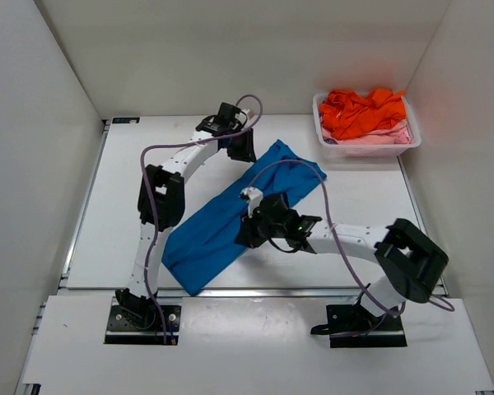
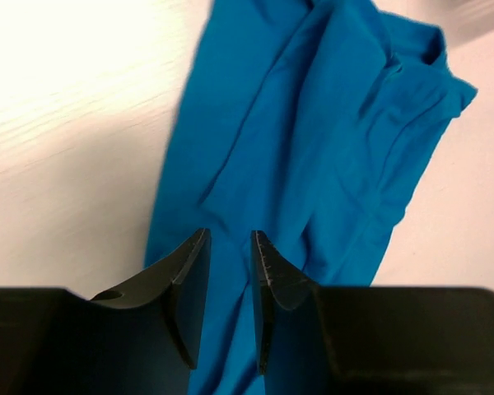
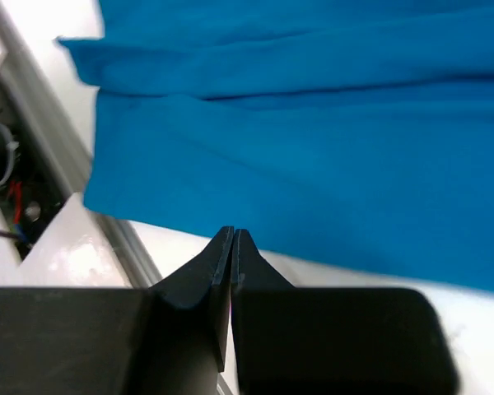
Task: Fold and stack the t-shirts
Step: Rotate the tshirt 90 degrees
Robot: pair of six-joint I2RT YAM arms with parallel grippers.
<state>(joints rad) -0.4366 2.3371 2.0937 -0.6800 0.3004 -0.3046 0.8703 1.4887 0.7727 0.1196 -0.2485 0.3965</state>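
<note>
Lying diagonally: blue t-shirt (image 1: 210, 239); right jaws closed, left jaws parted.

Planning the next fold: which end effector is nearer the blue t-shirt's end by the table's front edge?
Right. The right end effector sits shut at the long edge of the blue t-shirt, midway along; the left end effector hovers open near its far end.

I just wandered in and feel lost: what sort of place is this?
Probably a robotics lab test cell: plain white walls box in a table, a left arm and right arm are mounted at its near edge, reaching over a blue t-shirt.
</note>
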